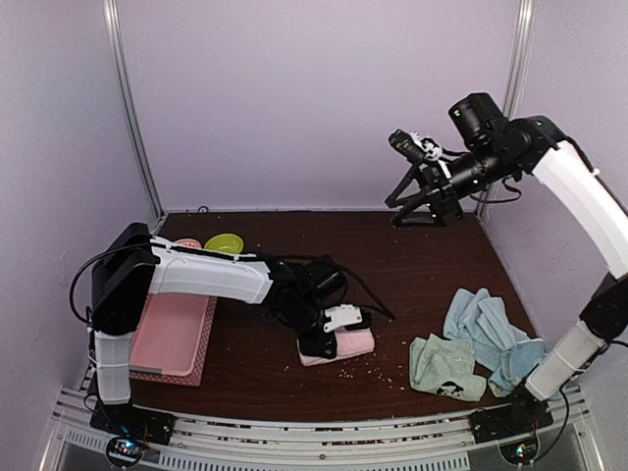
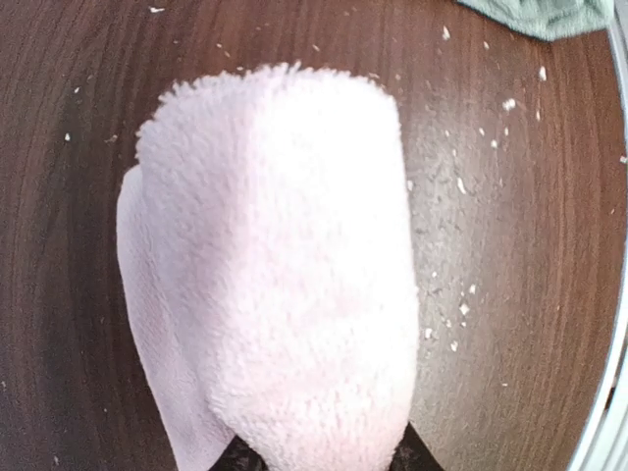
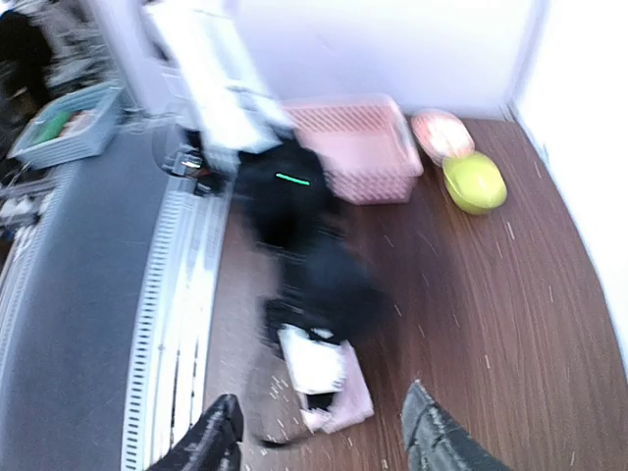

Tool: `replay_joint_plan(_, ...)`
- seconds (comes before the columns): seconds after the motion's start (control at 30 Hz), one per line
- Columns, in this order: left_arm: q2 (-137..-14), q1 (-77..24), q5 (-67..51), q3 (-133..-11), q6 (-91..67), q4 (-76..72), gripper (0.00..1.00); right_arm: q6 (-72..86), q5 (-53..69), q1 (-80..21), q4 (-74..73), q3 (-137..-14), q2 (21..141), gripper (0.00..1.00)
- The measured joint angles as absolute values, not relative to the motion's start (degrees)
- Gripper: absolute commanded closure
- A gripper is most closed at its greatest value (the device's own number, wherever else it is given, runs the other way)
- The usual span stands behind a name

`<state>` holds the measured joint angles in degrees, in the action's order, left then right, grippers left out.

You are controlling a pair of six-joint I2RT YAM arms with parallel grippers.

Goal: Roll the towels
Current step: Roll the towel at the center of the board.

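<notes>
A pink towel point(image 1: 351, 345) lies folded thick on the dark wooden table point(image 1: 412, 275), front centre. My left gripper point(image 1: 329, 336) is down on its left end. In the left wrist view the pink towel point(image 2: 285, 275) fills the middle of the frame and my left gripper point(image 2: 324, 459) holds its near end between dark fingertips point(image 2: 235, 457). A mint green towel point(image 1: 446, 368) with a dark mark and crumpled light blue towels point(image 1: 486, 329) lie at the front right. My right gripper point(image 1: 417, 208) is raised high at the back right, open and empty; its view point(image 3: 324, 442) looks down on the pink towel point(image 3: 348, 402).
A pink latticed basket point(image 1: 177, 339) stands at the left, also in the right wrist view point(image 3: 363, 147). A yellow-green bowl point(image 1: 224, 242) and a pink bowl point(image 1: 186, 243) sit at the back left. White crumbs dot the table around the pink towel. A mint towel corner point(image 2: 549, 15) shows beyond it.
</notes>
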<state>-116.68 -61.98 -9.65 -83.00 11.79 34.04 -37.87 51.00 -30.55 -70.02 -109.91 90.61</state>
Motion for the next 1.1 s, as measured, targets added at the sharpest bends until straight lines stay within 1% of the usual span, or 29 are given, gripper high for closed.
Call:
replay_joint_plan(0.07, -118.74, -59.53, -14.76, -85.52, 10.63, 35.05, 0.68, -40.88, 55.83, -31.38, -69.63, -104.77, 83.92, 0.38)
replay_joint_plan(0.13, -120.38, -57.8, -18.87, -87.44, 9.82, 35.81, 0.68, -43.68, 58.7, -32.86, -69.38, -97.62, 78.19, 0.4)
replay_joint_plan(0.23, -122.45, -55.83, -23.79, -89.95, 8.93, 37.43, 0.67, -45.36, 57.91, -36.77, -68.23, -87.33, 73.19, 0.45)
replay_joint_plan(0.3, -123.79, -54.87, -26.98, -91.46, 8.54, 38.33, 0.67, -46.04, 55.35, -39.62, -67.29, -82.85, 73.1, 0.47)
replay_joint_plan(0.4, -125.03, -53.71, -30.28, -92.79, 8.21, 39.27, 0.67, -46.13, 48.73, -44.14, -64.07, -76.34, 74.26, 0.53)
replay_joint_plan(0.5, -125.97, -52.99, -32.51, -93.95, 7.99, 40.25, 0.67, -45.23, 38.83, -49.19, -58.15, -69.58, 74.19, 0.53)
replay_joint_plan(0.67, -127.26, -52.58, -34.83, -95.42, 7.73, 40.95, 0.66, -45.04, 22.76, -56.95, -48.16, -61.56, 75.11, 0.49)
replay_joint_plan(0.77, -128.05, -52.31, -36.03, -96.38, 7.57, 41.76, 0.67, -45.32, 14.72, -59.86, -40.51, -57.04, 76.71, 0.43)
replay_joint_plan(0.87, -128.27, -52.1, -36.67, -96.55, 7.55, 42.06, 0.66, -46.39, 8.21, -61.21, -32.67, -52.84, 78.46, 0.39)
replay_joint_plan(1.1, -128.6, -51.57, -38.17, -96.55, 7.57, 42.09, 0.66, -49.76, -2.17, -61.65, -15.75, -45.56, 84.36, 0.37)
